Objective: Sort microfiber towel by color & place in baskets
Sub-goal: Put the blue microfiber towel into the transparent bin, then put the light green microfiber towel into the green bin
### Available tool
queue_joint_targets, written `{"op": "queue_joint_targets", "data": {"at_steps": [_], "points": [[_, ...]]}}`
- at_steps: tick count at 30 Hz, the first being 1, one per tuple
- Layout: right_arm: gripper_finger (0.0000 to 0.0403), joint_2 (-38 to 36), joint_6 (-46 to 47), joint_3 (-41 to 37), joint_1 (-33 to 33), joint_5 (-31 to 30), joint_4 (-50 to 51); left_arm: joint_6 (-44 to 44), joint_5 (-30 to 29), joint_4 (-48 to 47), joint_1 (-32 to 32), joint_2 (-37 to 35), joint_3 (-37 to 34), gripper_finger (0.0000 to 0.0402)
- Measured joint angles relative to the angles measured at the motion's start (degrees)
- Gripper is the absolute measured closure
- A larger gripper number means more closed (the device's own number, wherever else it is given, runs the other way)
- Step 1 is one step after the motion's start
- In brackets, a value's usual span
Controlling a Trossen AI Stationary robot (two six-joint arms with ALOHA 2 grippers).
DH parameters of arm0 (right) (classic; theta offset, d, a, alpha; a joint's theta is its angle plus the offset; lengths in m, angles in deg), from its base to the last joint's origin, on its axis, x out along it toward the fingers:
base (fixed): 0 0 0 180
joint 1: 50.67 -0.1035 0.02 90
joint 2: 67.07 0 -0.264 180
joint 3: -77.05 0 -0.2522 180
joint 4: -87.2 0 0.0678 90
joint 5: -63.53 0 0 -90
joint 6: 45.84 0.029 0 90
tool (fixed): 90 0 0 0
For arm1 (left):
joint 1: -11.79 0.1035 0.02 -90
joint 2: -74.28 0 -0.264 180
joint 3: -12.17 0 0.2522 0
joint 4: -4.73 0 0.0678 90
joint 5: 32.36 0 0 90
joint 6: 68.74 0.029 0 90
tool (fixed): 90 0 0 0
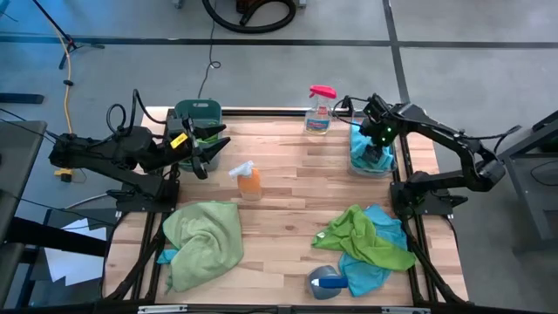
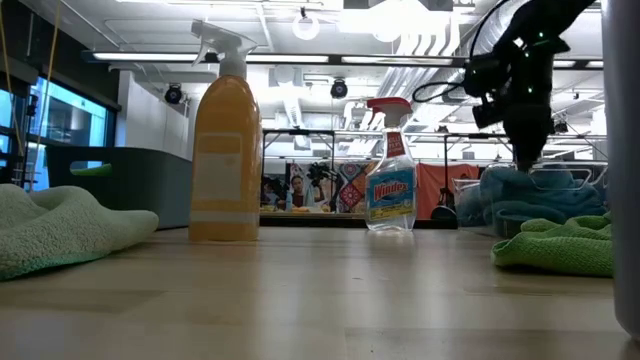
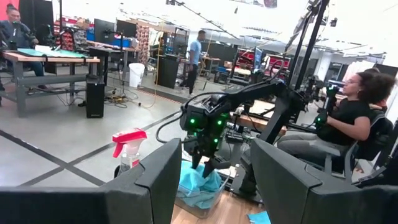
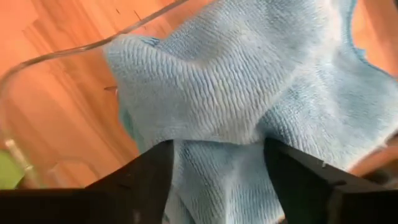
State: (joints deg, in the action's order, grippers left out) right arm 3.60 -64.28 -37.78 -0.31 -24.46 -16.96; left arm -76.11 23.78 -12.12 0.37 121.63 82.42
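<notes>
The clear basket stands at the table's far right with a blue towel bunched in it. My right gripper hangs open just above that towel, fingers pointing down, and a raised fold of the cloth stands between them. The dark teal basket stands at the far left, and a bit of green cloth shows at its rim. My left gripper waits open beside it, held level, with nothing between its fingers. A green towel lies at the near left. Green and blue towels lie heaped at the near right. My right gripper stands open over the blue towel's raised fold from above. Whether its fingertips touch the cloth, I cannot tell. The towel rests in the clear basket.
An orange spray bottle stands mid-table and a clear one with a red head at the far edge. A small grey and blue object lies at the near edge. A seated person is beyond the table's right side.
</notes>
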Motion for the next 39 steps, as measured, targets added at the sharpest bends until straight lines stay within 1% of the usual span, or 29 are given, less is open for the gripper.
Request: {"op": "queue_joint_targets", "data": {"at_steps": [2,5,9,12,14,17,20,22,23,26,28,34,39], "points": [[0.0140,0.0,0.0,2.1,0.0,0.0,2.3,0.0,0.0,0.0,0.0,0.0,0.0,0.0220],[0.0133,0.0,0.2,5.7,0.0,0.5,5.0,0.0,0.0,0.0,0.0,0.0,0.0,0.0220],[0.0132,0.0,0.5,11.3,0.0,3.5,6.8,0.0,0.0,0.0,0.0,0.0,0.0,0.0220],[0.0132,-0.2,2.1,15.3,0.0,7.2,7.0,0.0,0.0,0.0,0.0,0.0,0.0,0.0220],[0.0132,-0.7,4.8,17.5,0.0,12.2,6.4,0.0,0.0,0.0,0.0,0.0,0.0,0.0220],[0.0132,-1.6,9.5,19.2,-0.8,22.5,4.3,0.0,0.0,-0.1,0.0,0.0,0.0,0.0220],[0.0132,-3.4,14.9,19.6,-3.5,31.4,-0.2,0.0,0.0,-0.1,0.0,0.0,0.0,0.0220],[0.0132,-4.8,18.8,19.6,-7.0,34.6,-4.1,0.0,0.0,-0.1,0.0,0.0,0.0,0.0220],[0.0132,-5.5,20.5,19.6,-9.2,35.1,-6.4,0.0,0.0,-0.1,0.0,0.0,0.0,0.0220],[0.0132,-7.2,26.0,19.6,-16.6,34.2,-14.2,0.0,0.0,-0.1,0.0,0.0,0.0,0.0220],[0.0132,-7.7,29.1,19.6,-21.6,31.8,-19.8,0.0,0.0,-0.3,0.0,0.0,0.0,0.0220],[0.0132,-7.7,35.2,19.6,-35.3,21.7,-33.4,0.0,0.0,-1.8,0.0,0.0,0.0,0.0220],[0.0132,-7.6,34.7,19.6,-44.1,10.9,-41.2,0.1,0.1,-2.4,0.0,0.0,0.0,0.0220]]}}
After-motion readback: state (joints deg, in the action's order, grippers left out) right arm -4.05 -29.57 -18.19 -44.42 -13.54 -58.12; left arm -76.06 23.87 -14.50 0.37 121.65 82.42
